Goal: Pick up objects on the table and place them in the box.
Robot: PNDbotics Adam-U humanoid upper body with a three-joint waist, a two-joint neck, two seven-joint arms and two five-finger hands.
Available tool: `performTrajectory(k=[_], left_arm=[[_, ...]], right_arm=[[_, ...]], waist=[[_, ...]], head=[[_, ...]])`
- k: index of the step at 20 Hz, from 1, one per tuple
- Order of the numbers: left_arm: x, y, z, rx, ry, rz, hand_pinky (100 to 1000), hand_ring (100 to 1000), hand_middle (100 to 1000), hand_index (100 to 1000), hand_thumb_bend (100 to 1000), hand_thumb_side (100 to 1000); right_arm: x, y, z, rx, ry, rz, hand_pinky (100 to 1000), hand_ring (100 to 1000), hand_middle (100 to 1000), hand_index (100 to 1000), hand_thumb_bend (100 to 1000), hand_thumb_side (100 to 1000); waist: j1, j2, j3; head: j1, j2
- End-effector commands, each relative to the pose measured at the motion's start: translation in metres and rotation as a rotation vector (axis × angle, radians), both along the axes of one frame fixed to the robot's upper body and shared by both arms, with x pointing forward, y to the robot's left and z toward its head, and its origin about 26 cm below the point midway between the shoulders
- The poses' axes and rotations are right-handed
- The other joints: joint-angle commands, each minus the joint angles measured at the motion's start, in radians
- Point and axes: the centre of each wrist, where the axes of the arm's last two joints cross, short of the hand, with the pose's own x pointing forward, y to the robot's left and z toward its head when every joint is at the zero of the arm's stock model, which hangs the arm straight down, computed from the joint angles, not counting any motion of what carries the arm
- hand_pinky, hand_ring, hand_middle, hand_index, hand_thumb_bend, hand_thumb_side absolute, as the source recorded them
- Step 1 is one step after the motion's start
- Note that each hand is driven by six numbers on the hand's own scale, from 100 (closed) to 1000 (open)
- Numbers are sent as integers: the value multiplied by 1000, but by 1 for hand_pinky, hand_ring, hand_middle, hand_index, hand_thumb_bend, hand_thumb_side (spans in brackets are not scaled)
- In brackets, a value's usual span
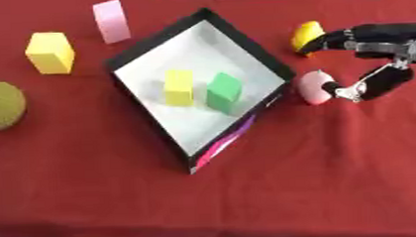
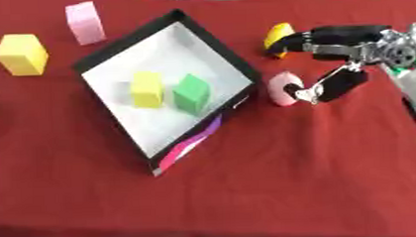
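Box (image 1: 243, 37) holds two blocks; five things remain on the table (image 1: 292, 187). My right hand (image 2: 357, 51), fingers spread, brackets the pink ball (image 1: 313, 87).

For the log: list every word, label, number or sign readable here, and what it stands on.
None can be read.
Box: a pink and white patch on its near outer wall, too blurred to tell whether it holds any print.
Blocks in the box, yellow and green: plain faces.
Right hand: no marking readable.
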Motion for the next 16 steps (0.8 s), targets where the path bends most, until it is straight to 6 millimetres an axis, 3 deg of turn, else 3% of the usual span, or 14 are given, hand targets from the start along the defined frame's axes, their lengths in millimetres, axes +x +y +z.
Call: performTrajectory(k=[1, 16], left_arm=[[-1, 3, 11, 25, -28, -4, 689, 822, 749, 734, 194, 715], [1, -1, 13, 22, -30, -26, 689, 824, 750, 733, 190, 719]], right_arm=[[1, -6, 9, -36, -33, -5, 1000, 931, 865, 948, 179, 318], [10, -16, -1, -103, -53, -33, 1000, 938, 838, 946, 219, 328]], waist=[[4, -12, 1], [8, 7, 12]], head=[[-2, 1], [-14, -7]])
